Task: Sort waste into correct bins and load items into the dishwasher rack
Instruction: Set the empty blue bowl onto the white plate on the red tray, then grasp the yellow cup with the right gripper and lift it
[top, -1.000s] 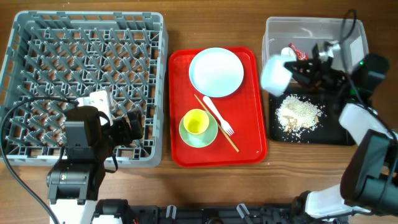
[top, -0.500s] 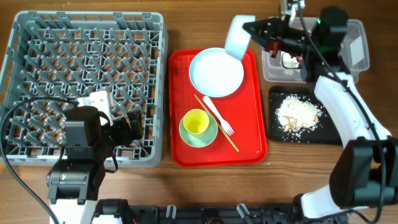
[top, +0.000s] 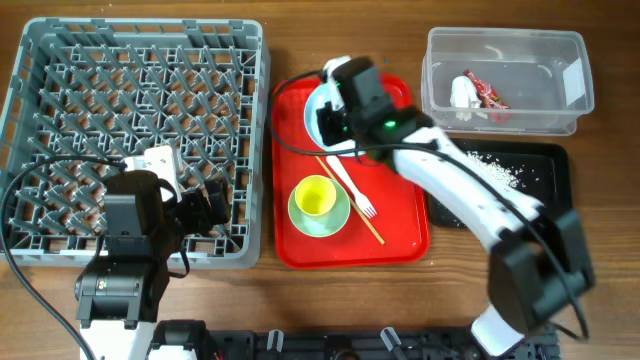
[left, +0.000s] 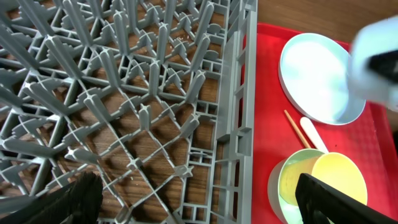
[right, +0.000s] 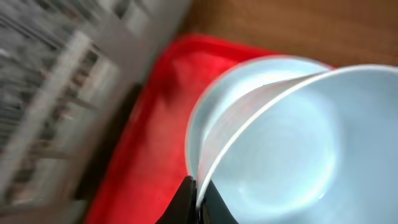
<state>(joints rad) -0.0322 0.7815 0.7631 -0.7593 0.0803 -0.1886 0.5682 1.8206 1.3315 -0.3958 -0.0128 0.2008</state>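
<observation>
White cup (right: 280, 155), pinched by its rim in the right pincer (right: 199, 198) above the plate (left: 314, 74) on the red tray (top: 400, 235), could slip from that thin hold if swung fast toward the rack (top: 60, 60); left pincer (left: 199, 205) gapes open.

A: Any legible txt, labels, nos.?
B: Neg. Red wrapper (top: 484, 92) in bin (top: 438, 70): print poss., too small to read.
A: Rack (top: 140, 25), tray (top: 402, 232), cup (right: 298, 155)?
B: No markings readable on any.
A: Wrist views?
B: Same result. Right wrist view blurred, nothing legible.
</observation>
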